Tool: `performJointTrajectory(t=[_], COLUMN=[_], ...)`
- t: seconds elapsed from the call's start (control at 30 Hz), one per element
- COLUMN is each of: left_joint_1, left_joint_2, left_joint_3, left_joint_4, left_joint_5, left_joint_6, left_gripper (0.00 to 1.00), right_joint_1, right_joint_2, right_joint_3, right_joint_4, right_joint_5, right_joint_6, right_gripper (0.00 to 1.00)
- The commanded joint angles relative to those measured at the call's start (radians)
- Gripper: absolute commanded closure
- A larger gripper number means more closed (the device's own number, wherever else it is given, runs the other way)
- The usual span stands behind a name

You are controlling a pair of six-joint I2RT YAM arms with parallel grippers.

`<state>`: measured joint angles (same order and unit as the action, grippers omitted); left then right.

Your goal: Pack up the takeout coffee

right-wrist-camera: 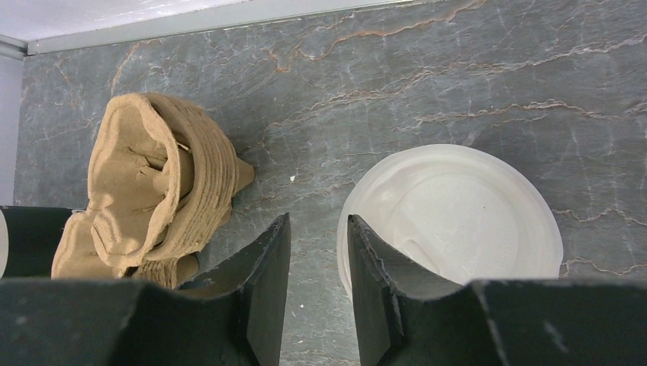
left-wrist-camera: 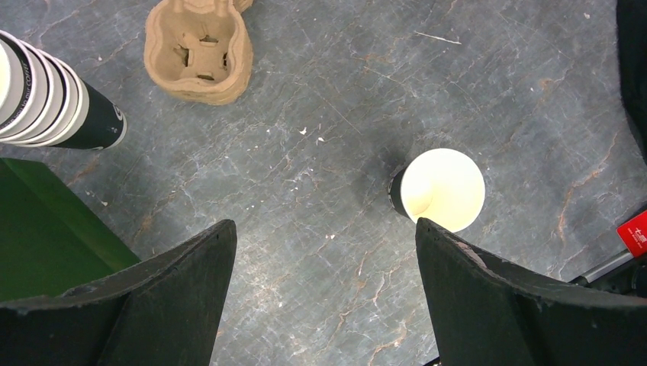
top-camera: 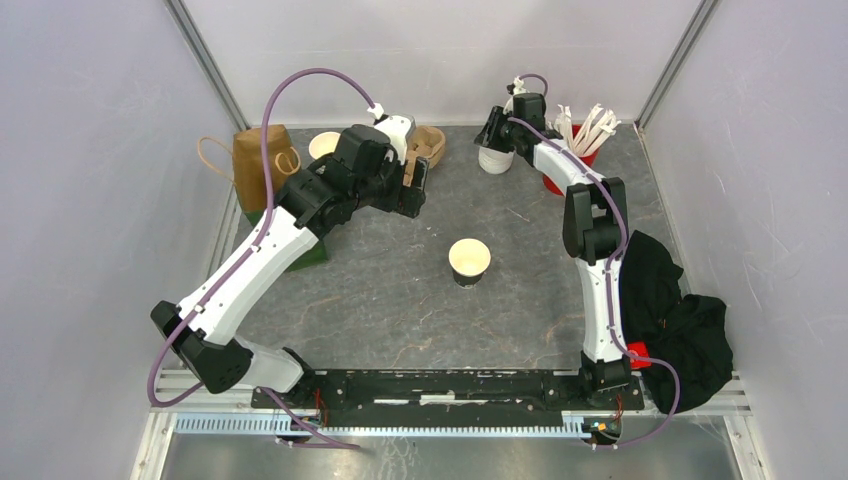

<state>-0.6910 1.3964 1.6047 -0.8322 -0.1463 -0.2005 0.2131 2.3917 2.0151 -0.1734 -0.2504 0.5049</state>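
Top external: I find the coffee cup [top-camera: 469, 262] lidless and upright, with open room all round it. Left gripper [left-wrist-camera: 324, 229] spread wide, empty. Right gripper [right-wrist-camera: 319, 221] narrowly parted at the lid stack [right-wrist-camera: 458, 213] rim — near the back edge.

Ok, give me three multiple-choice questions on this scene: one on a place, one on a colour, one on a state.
1. Where does the lone cup stand?
A. back left corner
B. middle of the table
C. in a gripper

2. What colour is the bag?
A. blue
B. white
C. brown

3. How is the left gripper?
A. wide open, empty
B. shut
C. holding a lid

Answers:
1. B: the top view shows it alone on bare table, mid-way.
2. C: it is plain brown paper with handles.
3. A: the left wrist view shows its fingers far apart with nothing held between them.
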Motion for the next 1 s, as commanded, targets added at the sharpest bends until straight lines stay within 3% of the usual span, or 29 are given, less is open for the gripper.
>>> performJointTrajectory(t=[0.0, 0.2, 0.37, 0.57, 0.97], left_joint_1=[0.005, 0.007, 0.010, 0.014, 0.024], left_joint_2=[0.003, 0.005, 0.006, 0.005, 0.000], left_joint_3=[0.028, 0.031, 0.030, 0.031, 0.024], left_joint_4=[0.010, 0.009, 0.010, 0.010, 0.010], left_joint_5=[0.020, 0.020, 0.023, 0.027, 0.039], left_joint_6=[0.015, 0.016, 0.010, 0.011, 0.003], left_gripper=[0.07, 0.07, 0.07, 0.07, 0.07], right_joint_1=[-0.005, -0.005, -0.005, -0.007, -0.012], right_joint_2=[0.023, 0.030, 0.030, 0.024, 0.022], right_joint_3=[0.017, 0.016, 0.013, 0.007, -0.023], right_joint_4=[0.045, 0.026, 0.034, 0.062, 0.081], right_joint_5=[0.012, 0.032, 0.027, 0.003, -0.016], right_joint_6=[0.006, -0.007, 0.002, 0.035, 0.061], right_gripper=[0.60, 0.63, 0.71, 0.63, 0.79])
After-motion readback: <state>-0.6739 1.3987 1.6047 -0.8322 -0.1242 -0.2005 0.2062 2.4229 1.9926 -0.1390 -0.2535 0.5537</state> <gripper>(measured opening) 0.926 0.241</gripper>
